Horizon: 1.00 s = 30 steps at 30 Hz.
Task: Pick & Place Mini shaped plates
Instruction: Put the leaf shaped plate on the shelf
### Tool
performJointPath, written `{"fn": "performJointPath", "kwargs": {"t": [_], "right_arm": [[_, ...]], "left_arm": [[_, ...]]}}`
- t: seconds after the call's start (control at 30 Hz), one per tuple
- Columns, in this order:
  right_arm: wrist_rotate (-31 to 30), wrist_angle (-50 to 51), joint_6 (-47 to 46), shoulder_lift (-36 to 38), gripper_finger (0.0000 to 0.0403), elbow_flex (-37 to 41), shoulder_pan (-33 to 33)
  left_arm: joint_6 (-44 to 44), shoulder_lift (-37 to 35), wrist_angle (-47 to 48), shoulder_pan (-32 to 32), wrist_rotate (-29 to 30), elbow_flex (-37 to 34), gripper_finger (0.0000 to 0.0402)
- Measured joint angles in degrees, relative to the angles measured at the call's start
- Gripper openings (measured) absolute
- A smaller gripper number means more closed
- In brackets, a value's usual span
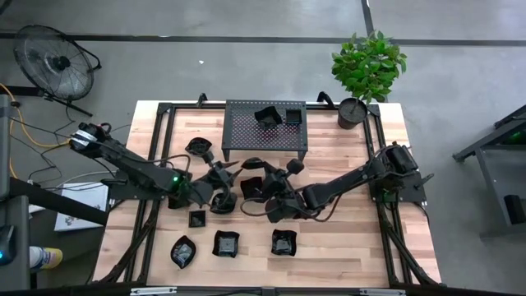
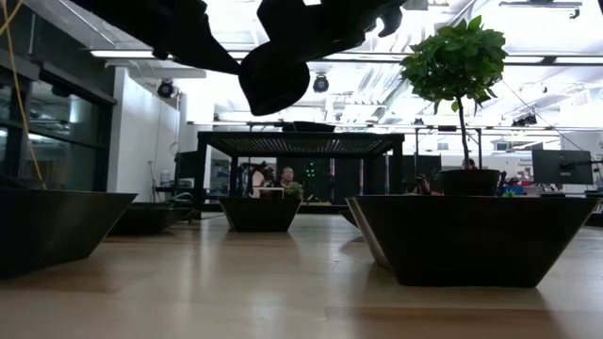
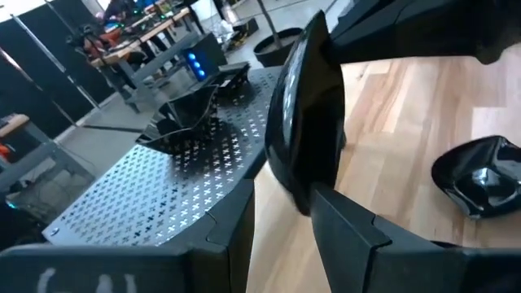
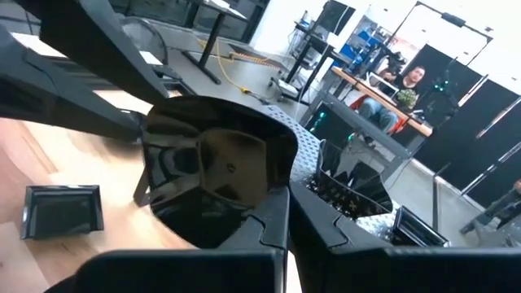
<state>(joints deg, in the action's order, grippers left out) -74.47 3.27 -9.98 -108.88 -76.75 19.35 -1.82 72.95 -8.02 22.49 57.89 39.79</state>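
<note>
Only my right claw is carrying a dish right now, so I am judging this as the transport step, with the placing on the rack still to come. My left claw (image 3: 285,207) is reaching for a mini plate (image 3: 305,122) on edge, the plate standing nearly upright just ahead of the fingers, and the perforated rack (image 3: 163,195) is lying just ahead of it with two dishes (image 3: 183,118) already sitting there. My right claw (image 4: 281,220) is pinching the rim of that same mini plate (image 4: 216,167), glossy and squarish, lifted clear of the worktop (image 1: 345,238); the rack is also ahead of this claw. From above, the two claws are hanging close together near the middle, so I am thinking one arm is to pass the plate to the other. Next I am needing to close my left claw on the plate and let it go with my right, before it goes on the rack beside the dishes already there. Several more plates (image 1: 226,243) are lying behind the claws, toward the worktop's front edge, well apart from my path.
</note>
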Motion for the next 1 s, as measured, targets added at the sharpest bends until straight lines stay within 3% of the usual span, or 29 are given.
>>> {"fn": "performJointPath", "kwargs": {"t": [1.0], "right_arm": [[3.51, -7.48, 7.04, 0.02, 0.0, -0.02, -1.0]], "left_arm": [[1.57, 0.0, -2.55, -0.03, 1.37, -0.04, 0.0117]]}}
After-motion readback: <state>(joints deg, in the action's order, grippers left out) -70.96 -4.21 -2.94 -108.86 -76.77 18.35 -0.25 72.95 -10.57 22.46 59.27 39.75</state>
